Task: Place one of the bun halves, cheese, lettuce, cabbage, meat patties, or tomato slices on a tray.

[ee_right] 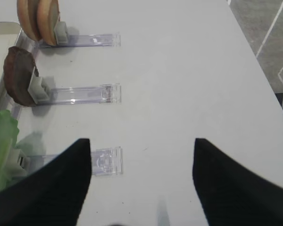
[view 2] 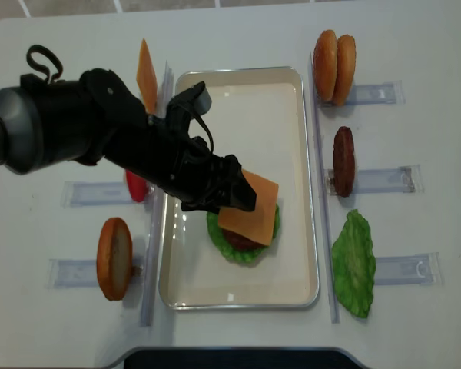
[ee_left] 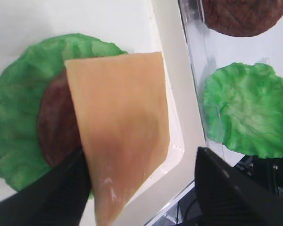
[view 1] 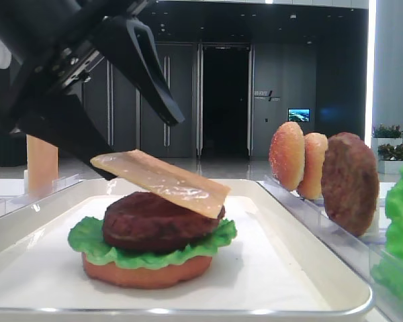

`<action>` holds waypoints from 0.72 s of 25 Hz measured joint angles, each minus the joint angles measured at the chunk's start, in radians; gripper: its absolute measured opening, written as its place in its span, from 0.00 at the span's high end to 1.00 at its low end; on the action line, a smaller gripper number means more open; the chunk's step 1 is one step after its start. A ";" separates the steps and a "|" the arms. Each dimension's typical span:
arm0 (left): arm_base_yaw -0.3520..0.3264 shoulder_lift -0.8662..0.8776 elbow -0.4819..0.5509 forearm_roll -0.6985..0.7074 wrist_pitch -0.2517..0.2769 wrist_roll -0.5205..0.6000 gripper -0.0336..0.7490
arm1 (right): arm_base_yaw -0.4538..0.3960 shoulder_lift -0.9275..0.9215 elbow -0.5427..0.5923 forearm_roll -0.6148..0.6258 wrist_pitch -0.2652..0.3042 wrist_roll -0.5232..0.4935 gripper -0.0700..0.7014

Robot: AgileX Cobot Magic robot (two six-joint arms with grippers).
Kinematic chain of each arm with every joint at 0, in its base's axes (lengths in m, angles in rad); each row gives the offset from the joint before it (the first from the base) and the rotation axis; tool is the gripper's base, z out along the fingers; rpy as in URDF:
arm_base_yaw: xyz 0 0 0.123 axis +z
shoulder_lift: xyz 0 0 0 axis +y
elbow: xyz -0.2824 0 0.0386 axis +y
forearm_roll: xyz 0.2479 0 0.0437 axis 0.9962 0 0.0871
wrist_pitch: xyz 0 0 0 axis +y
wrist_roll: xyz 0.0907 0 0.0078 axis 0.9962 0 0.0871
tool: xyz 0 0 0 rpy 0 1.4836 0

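In the high exterior view, the white tray (view 1: 302,228) has a smooth raised rim and rounded corners, and on it lies a stack: a reddish tomato slice (view 1: 148,272) at the bottom, a ruffled green lettuce (view 1: 87,238), and a rough dark meat patty (view 1: 161,221). The cheese (view 1: 164,181), a thin glossy pale orange square, is tilted, its right edge resting on the patty and its left corner against the lower black finger of the left gripper (view 1: 131,127); the jaws stand apart and the upper finger is clear of the slice. To the right, two bun halves (view 1: 299,161) and another patty (view 1: 349,181) stand upright in a clear rack. In the right wrist view, the right gripper (ee_right: 141,174) hangs with its jaws part open and nothing between them, over bare white table (ee_right: 188,70); the clear racks (ee_right: 85,94) lie to the left. In the left wrist view, the cheese covers most of the patty and stays inside the tray's rim, and a loose lettuce leaf (ee_left: 247,110) lies beyond it. In the top view, the stack sits in the near half of the tray, and the far half is free.
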 joint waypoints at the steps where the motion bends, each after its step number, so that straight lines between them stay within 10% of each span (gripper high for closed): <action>1: 0.000 -0.004 0.000 0.010 0.000 -0.011 0.28 | 0.000 0.000 0.000 0.000 0.000 0.000 0.30; 18: 0.015 -0.119 -0.004 0.318 0.024 -0.274 0.27 | 0.000 0.000 0.000 0.000 0.000 0.000 0.30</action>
